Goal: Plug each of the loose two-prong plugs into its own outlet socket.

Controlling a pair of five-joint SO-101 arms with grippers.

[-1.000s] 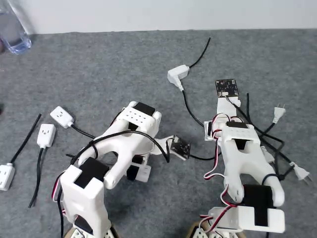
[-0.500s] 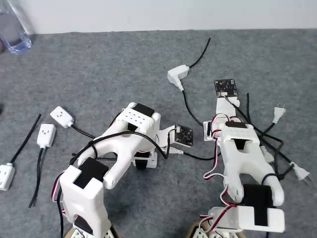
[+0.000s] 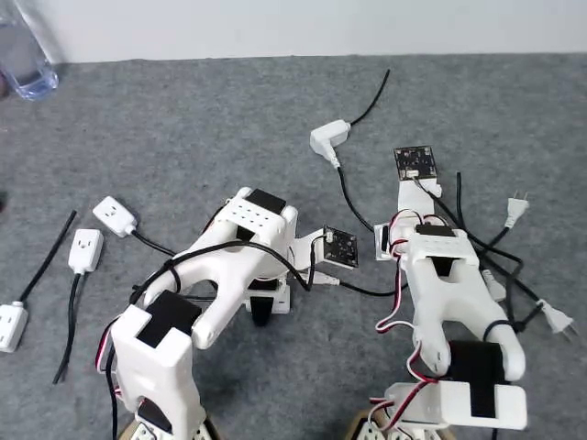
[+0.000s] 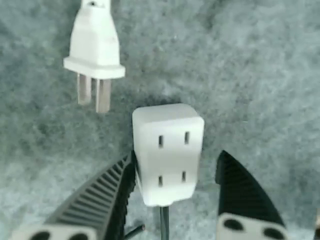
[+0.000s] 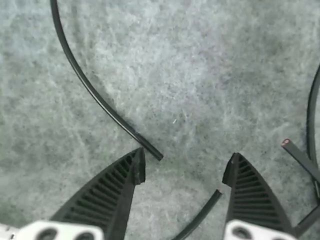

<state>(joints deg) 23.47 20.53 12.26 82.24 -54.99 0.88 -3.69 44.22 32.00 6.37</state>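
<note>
- At the far left of the grey desk (image 3: 183,110) we are seeing a clear bottle (image 3: 23,57) in the back corner. Three white sockets (image 3: 85,249) on black cords are lying in front of it, well apart from the arms.
- The left arm (image 3: 229,266) is bending over the middle of the desk and covering its own tool from above.
- Its wrist view is giving us what the arm is hiding. The left tool (image 4: 176,157) is standing wide open around an outlet socket (image 4: 167,152), one jaw just against its side and the other apart, gripping nothing.
- A two-prong plug (image 4: 95,45) is lying just beyond that socket, prongs pointing its way but offset, not touching.
- Farther back, a white cord head (image 3: 328,139) is lying between the arms; we cannot tell whether it is a plug or a socket.
- The right tool (image 5: 187,155) is hanging wide open over bare desk, holding nothing, with cut black cable (image 5: 90,90) ends near its tips.
- At the far right, three loose plugs (image 3: 518,209) are lying among cords beside the right arm (image 3: 449,284).
</note>
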